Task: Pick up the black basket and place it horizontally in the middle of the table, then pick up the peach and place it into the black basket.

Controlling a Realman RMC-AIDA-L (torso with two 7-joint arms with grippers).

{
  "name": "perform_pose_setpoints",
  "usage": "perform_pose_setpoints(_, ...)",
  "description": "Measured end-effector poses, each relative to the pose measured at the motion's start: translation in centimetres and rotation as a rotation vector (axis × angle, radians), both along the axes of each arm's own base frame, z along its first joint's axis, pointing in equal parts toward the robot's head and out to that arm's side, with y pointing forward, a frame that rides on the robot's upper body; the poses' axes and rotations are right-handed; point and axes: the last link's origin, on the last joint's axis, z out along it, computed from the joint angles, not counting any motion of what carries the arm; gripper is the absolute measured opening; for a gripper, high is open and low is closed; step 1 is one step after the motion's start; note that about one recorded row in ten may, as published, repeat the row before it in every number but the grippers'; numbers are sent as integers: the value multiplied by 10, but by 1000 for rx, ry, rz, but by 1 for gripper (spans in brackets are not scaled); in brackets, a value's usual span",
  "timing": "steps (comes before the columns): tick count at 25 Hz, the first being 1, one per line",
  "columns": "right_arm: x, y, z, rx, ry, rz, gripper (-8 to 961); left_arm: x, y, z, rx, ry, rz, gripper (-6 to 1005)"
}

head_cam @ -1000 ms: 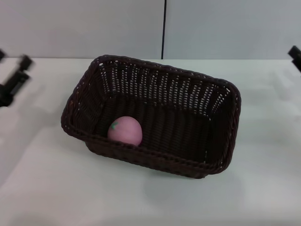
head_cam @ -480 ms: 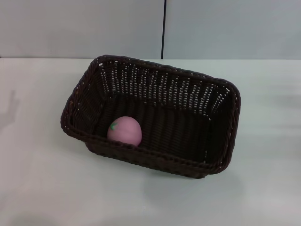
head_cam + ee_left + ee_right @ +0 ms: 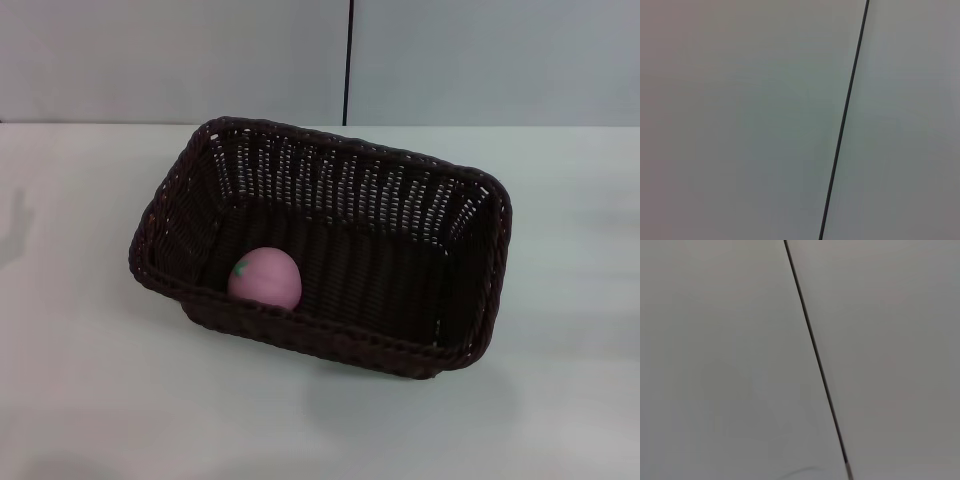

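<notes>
Both arms are gone from the head view now: a second ago the left end effector sat at the left edge over the bench and a dark piece of the right one poked in at the right edge, and half a second ago they had already cleared out. Neither end effector shows in any view, so whether they stand wide or narrow, I cannot tell. With none in sight, nothing can be placed relative to them, so places run by the head view. The faint grey shadow (image 3: 17, 222) on the left of the bench has hardly changed since the last frame, and basket and fruit have not budged.

The bench (image 3: 90, 380) is a plain white top running right across the view. Behind it stands a pale grey wall (image 3: 170, 60) with a thin dark vertical seam (image 3: 349, 60) (both wrist views show only that wall and seam, slanted).

The black basket (image 3: 470, 290) rests on the bench near its middle, long side lying roughly across the view, turned slightly askew, braided rim up. The peach (image 3: 266, 279) lies inside it on the floor, against the near wall toward the left end, green stem mark facing upper left.
</notes>
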Motion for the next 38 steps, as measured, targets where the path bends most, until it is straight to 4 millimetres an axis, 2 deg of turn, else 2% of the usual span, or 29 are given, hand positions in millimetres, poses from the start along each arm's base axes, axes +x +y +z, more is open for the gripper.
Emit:
perform_pose_setpoints(12,0,-1,-1,53,-11,-24,444,-2,3,-1,-5,-11,19,840)
perform_pose_setpoints(19,3,-5,-1,65,1,-41,444,2,12,-11,-38,-56,24,839)
perform_pose_setpoints(24,7,-7,3,119,40,-71,444,1,15,-9,-46,-49,22,838)
perform_pose_setpoints(31,6,-8,6,133,37,-65,444,-6,15,-2,-42,-21,48,837)
perform_pose_setpoints(38,6,-4,12,140,14,-61,444,-9,7,-5,-24,-49,71,836)
